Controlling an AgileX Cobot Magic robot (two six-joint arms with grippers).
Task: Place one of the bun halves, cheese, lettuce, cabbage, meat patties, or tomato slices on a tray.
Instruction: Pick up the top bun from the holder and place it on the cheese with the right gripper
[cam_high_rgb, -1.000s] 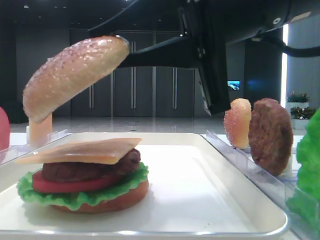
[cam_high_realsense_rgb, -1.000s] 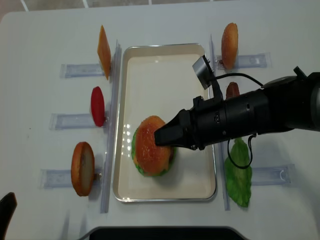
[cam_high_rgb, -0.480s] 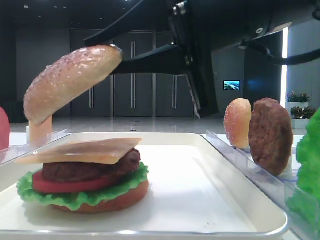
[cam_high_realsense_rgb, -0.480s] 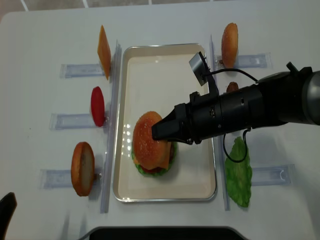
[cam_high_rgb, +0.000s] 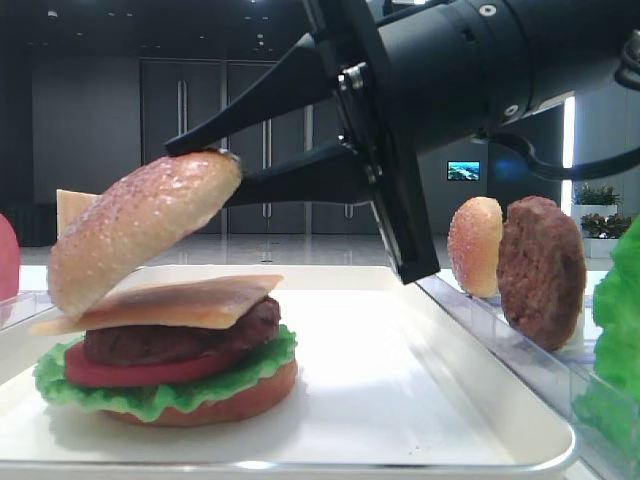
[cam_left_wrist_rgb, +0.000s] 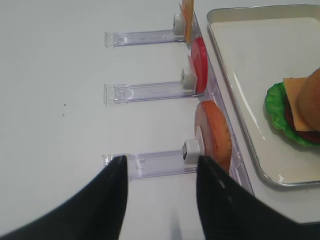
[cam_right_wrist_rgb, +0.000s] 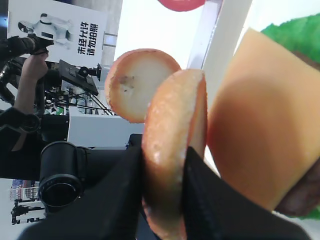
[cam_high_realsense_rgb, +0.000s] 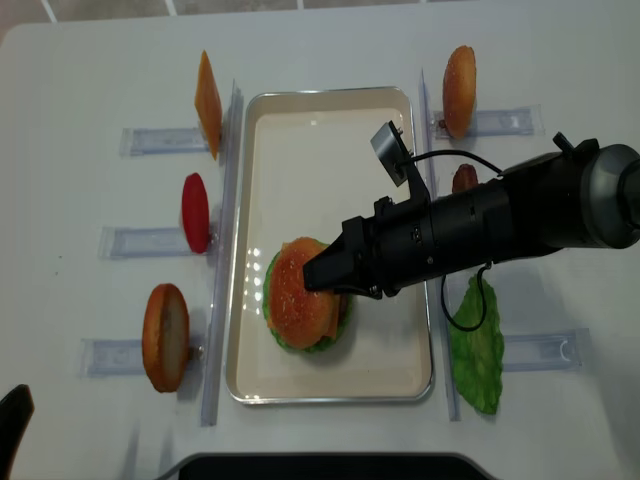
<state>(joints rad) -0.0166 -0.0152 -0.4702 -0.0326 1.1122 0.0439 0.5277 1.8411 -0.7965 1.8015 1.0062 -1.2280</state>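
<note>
My right gripper is shut on the sesame-speckled bun top, pinching its rim between both fingers. The bun top hangs tilted over a stack on the white tray. Its low left end reaches the cheese. Under the cheese lie a meat patty, a tomato slice, lettuce and a flat bottom bun. From above, the bun top covers most of the stack. My left gripper stands open and empty over a clear rack, left of the tray.
Clear racks flank the tray. On the left stand a cheese slice, a tomato slice and an orange-brown bun. On the right are a pale bun, a patty and lettuce.
My right gripper has come down and forward with the bun top, from well above the stack until its low end meets the cheese. The left gripper has not moved.
</note>
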